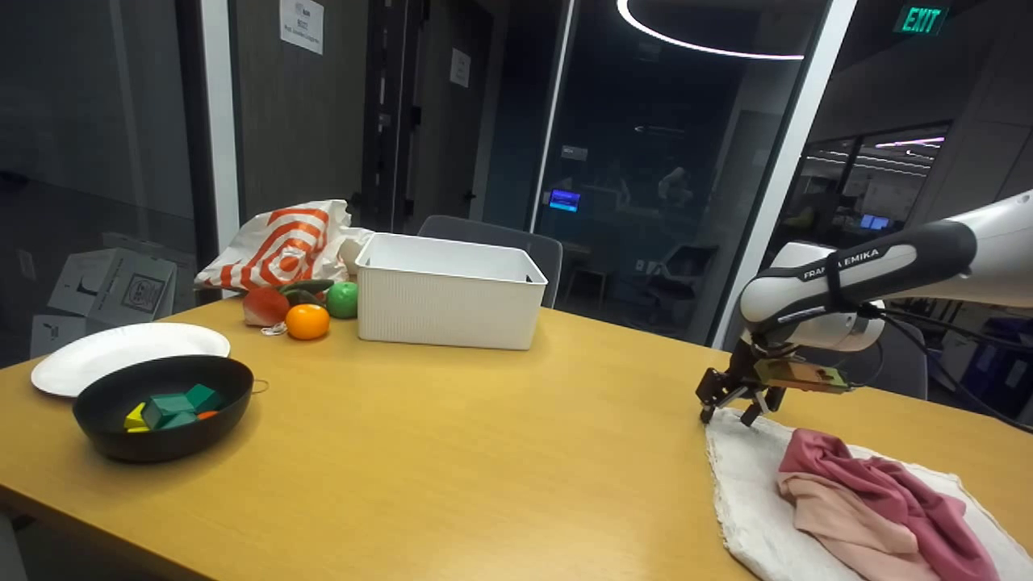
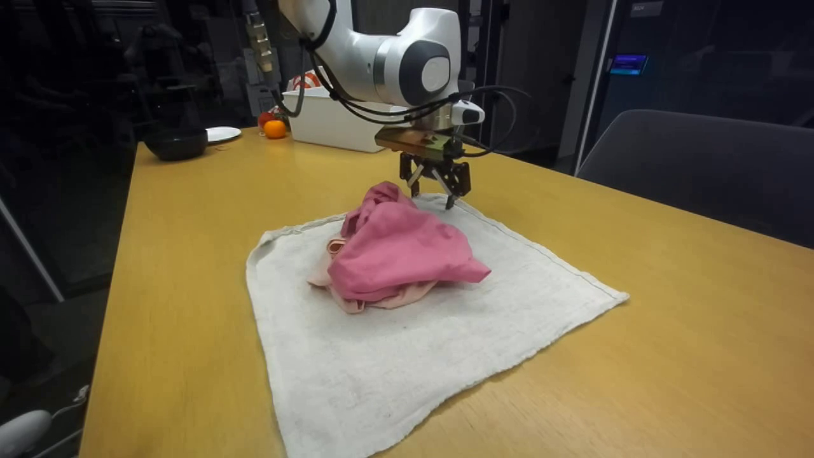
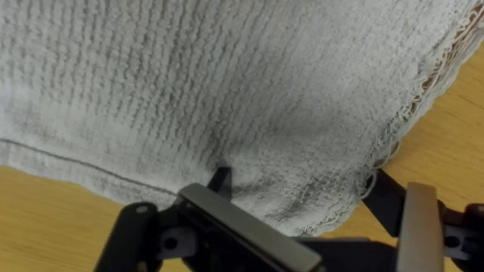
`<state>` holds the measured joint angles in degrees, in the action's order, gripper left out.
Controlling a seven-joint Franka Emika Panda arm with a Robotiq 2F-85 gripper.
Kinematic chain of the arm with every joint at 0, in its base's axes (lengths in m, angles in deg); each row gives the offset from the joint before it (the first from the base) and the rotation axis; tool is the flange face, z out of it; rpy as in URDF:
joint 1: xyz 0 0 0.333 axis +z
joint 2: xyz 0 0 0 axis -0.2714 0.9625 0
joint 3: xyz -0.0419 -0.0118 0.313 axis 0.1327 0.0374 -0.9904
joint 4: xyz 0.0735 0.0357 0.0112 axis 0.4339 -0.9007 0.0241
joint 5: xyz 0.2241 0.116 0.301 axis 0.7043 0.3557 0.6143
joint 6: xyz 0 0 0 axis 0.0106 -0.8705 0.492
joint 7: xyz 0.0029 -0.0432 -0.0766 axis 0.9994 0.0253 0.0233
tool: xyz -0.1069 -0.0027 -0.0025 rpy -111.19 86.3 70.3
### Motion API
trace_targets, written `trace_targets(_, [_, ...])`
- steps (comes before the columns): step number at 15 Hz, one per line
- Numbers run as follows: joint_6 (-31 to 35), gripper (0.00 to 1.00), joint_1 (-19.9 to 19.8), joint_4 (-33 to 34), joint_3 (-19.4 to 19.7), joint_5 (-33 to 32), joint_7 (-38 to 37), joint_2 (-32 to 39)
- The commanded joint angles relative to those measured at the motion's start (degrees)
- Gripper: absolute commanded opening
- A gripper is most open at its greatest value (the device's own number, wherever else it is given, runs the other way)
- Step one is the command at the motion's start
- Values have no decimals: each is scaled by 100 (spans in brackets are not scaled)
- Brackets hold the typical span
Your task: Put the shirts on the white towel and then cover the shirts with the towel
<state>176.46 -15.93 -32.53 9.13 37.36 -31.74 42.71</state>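
Towel [image 2: 432,337], 1 corner between parted fingers [image 3: 385,202], shirts [image 2: 407,254] heaped atop, long axis roughly toward that corner

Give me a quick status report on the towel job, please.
End effector open at corner of white towel. Shirts heaped on it, uncovered. White bin apart, likely no obstacle.

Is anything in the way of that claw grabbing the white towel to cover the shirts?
Nothing visible: the open gripper is at a corner of the white towel, and only bare towel shows between that corner and the shirts.
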Motion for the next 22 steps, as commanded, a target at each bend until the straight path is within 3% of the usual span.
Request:
trace_targets(1, [-167,58,-66,290,-73,80,204,90])
trace_targets(8, [-167,6,-57,343,-104,140,197,65])
trace_targets(10, [-177,0,-31,377,-116,125,195,61])
trace_targets(16, [-196,5,8,362,-139,84,148,-201])
trace_targets(22, [-274,5,34,62,104,-166,-14,-953])
